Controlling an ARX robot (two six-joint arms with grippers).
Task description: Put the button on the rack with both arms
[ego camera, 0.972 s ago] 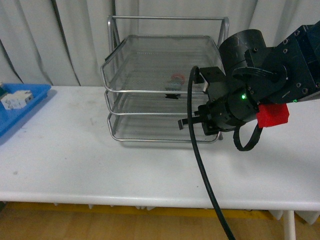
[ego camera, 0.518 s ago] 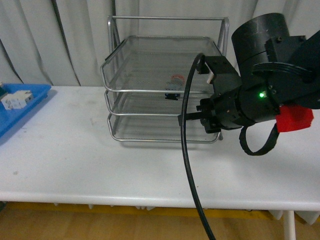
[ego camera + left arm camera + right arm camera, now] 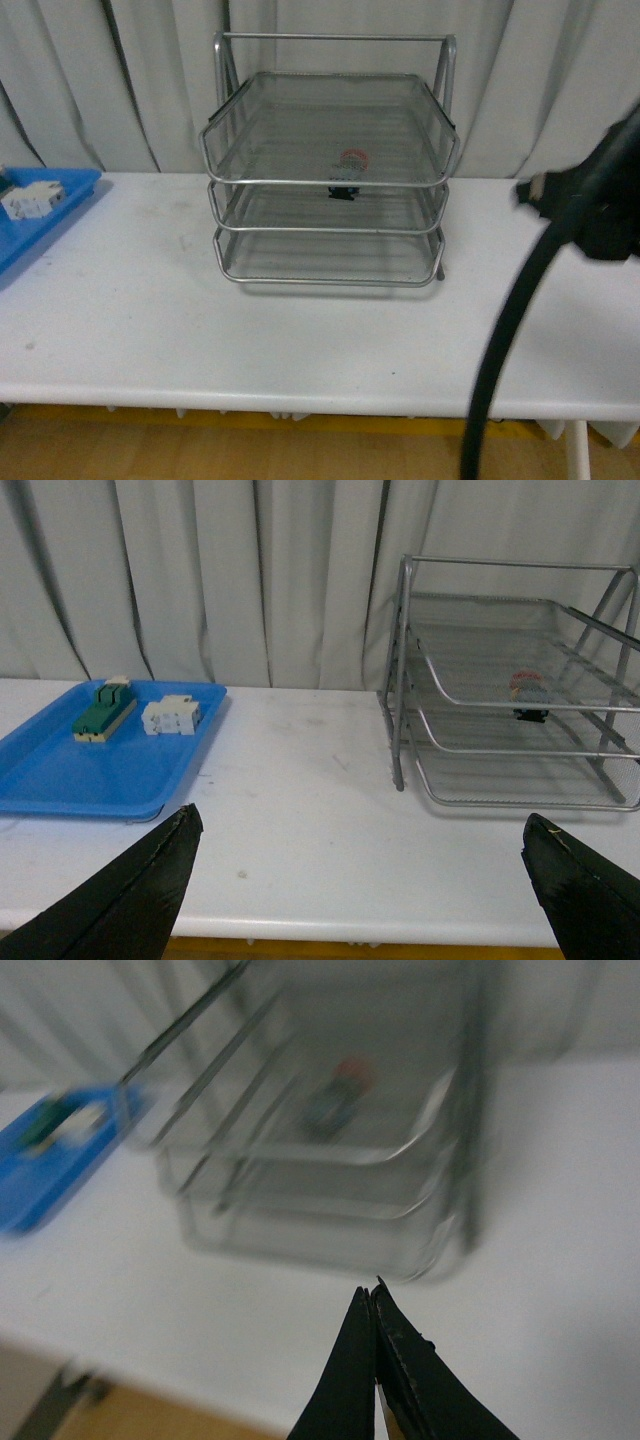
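Note:
The silver wire-mesh rack (image 3: 330, 183) stands at the middle back of the white table. The button (image 3: 350, 160), red cap on a black body, sits inside its upper part, seen through the mesh; I cannot tell which tray it rests on. It also shows as the button (image 3: 527, 692) in the rack (image 3: 400, 680), and blurred as the button (image 3: 338, 1090) in the rack (image 3: 300, 1155). My left gripper (image 3: 360, 880) is open and empty, low over the table's front edge and well short of the rack. My right gripper (image 3: 372, 1295) is shut on nothing, in front of the rack.
A blue tray (image 3: 60, 780) at the table's left end holds a green block (image 3: 103, 710) and a white block (image 3: 171, 716). My right arm (image 3: 600, 215) and its black cable (image 3: 505, 340) show blurred at the right edge. Grey curtains hang behind.
My right arm has swung from in front of the rack out to the right edge of the front view. The rack and the button have not moved.

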